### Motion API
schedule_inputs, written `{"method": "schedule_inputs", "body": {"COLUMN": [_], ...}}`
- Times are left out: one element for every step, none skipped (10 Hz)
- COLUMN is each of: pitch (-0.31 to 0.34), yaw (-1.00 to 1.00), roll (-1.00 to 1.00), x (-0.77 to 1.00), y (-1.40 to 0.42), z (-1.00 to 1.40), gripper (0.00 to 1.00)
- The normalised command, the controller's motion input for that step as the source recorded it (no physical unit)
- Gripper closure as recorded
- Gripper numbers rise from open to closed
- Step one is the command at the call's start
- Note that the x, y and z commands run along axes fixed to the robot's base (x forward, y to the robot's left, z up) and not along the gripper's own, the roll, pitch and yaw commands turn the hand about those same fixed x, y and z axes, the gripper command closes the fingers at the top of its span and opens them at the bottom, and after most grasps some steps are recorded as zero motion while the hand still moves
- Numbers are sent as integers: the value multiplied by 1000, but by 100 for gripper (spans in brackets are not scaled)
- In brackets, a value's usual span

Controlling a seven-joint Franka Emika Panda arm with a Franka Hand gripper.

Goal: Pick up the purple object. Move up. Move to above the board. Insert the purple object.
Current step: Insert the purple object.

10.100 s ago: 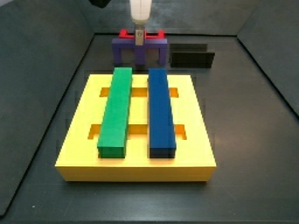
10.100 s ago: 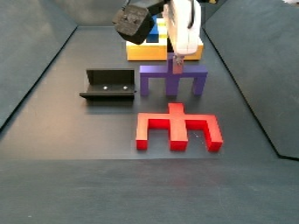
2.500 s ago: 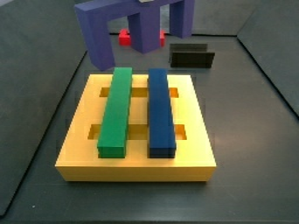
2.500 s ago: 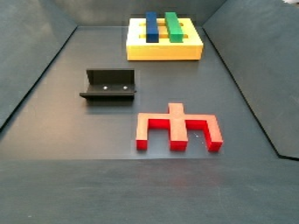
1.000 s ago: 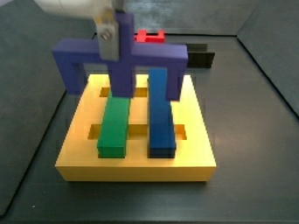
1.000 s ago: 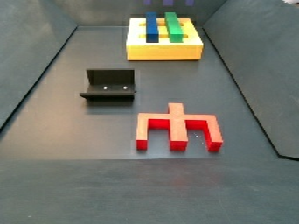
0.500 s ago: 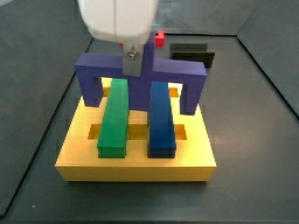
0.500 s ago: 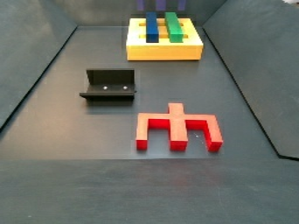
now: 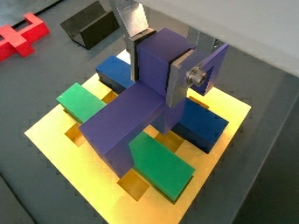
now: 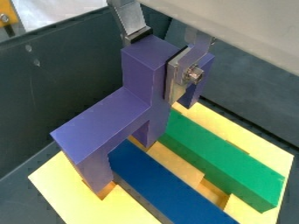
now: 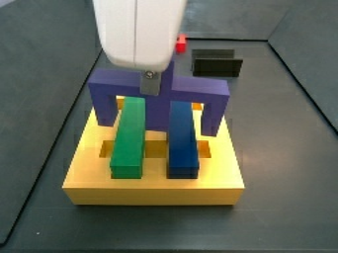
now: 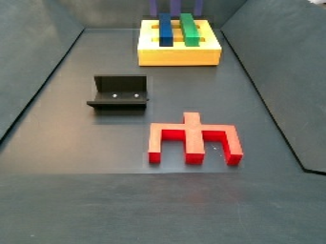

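My gripper [image 11: 150,81] is shut on the upright stub on top of the purple object [image 11: 119,91], with the silver fingers [image 9: 180,77] pressed on both sides of it in both wrist views. The purple object [image 9: 122,122] hangs across the far part of the yellow board [image 11: 152,184]. It straddles the green bar [image 11: 128,136] and the blue bar [image 11: 184,136], its outer legs down beside them. Whether the legs touch the board I cannot tell. In a wrist view the purple object [image 10: 100,131] stands over the green bar [image 10: 222,166] and the blue bar [image 10: 176,197]. The gripper [image 10: 158,54] holds it there too.
The red notched piece [image 12: 192,141] lies on the dark floor, away from the board [image 12: 178,55]. The black fixture [image 12: 117,92] stands to one side of it, and shows behind the board as well, fixture [image 11: 218,64]. Sloping grey walls close in the floor.
The gripper has carried the purple object from above the far floor over the board and lowered it. Its legs now hang around the green and blue bars.
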Motion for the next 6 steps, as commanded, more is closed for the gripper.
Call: {"method": "schedule_inputs", "body": {"pitch": [-33, -27, -11, -34, -33, -11], "yaw": [37, 46, 46, 63, 77, 80], "roll": [44, 50, 74, 33, 43, 83], "x": [97, 134, 157, 180, 211, 120], "y": [-60, -54, -46, -3, 0, 0], "z": [-174, -197, -223, -189, -197, -226], "gripper": [100, 100, 100, 100, 100, 100]}}
